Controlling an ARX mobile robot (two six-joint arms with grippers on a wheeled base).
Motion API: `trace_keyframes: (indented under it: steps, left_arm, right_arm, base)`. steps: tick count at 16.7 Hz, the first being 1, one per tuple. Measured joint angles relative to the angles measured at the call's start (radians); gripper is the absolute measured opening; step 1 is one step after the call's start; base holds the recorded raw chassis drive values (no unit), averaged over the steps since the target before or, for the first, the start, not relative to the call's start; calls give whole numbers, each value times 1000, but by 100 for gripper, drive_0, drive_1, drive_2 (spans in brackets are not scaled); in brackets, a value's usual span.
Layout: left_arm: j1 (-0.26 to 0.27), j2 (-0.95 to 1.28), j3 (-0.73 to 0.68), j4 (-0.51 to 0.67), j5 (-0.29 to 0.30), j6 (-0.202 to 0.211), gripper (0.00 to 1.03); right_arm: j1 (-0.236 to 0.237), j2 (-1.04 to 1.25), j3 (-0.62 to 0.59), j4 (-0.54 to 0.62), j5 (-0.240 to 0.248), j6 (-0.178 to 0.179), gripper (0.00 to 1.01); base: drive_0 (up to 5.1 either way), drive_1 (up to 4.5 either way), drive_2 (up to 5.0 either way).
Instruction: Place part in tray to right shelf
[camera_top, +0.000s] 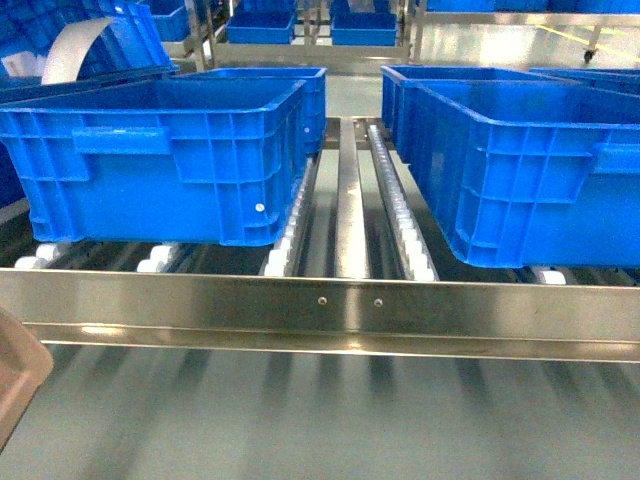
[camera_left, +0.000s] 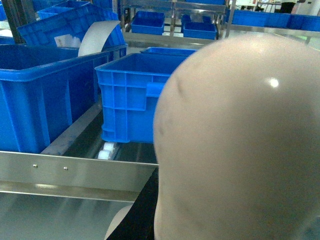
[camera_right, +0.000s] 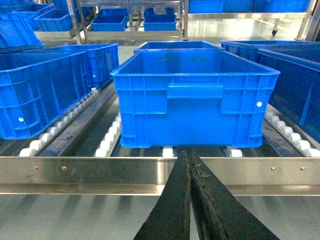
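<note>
The part (camera_left: 235, 140), a pale beige rounded thing, fills the right side of the left wrist view, very close to the camera. One black finger (camera_left: 141, 212) of my left gripper shows against its lower left edge, and the gripper holds the part. A corner of the part (camera_top: 18, 378) pokes into the head view at the bottom left. My right gripper (camera_right: 188, 159) is shut with nothing between its fingers, in front of the front rail (camera_right: 100, 171) of the right shelf (camera_top: 320, 305). Neither gripper shows in the head view.
Large blue crates (camera_top: 165, 160) (camera_top: 525, 170) stand on the shelf's white rollers either side of the centre rail (camera_top: 350, 200). One crate (camera_right: 195, 97) sits straight ahead of my right gripper. More racks with crates stand behind. The grey floor (camera_top: 330, 420) lies below the front rail.
</note>
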Motion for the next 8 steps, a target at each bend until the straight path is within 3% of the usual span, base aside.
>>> trace_keyframes:
  steps: [1, 8]
  left_arm:
    - [0, -31, -8, -21, 0, 0, 15]
    - [0, -187, -50, -110, 1, 0, 15]
  right_arm:
    - [0, -14, -24, 32, 0, 0, 2]
    - [0, -152, -27, -110, 0, 3, 2]
  base:
    - [0, 0, 0]
    - [0, 0, 0]
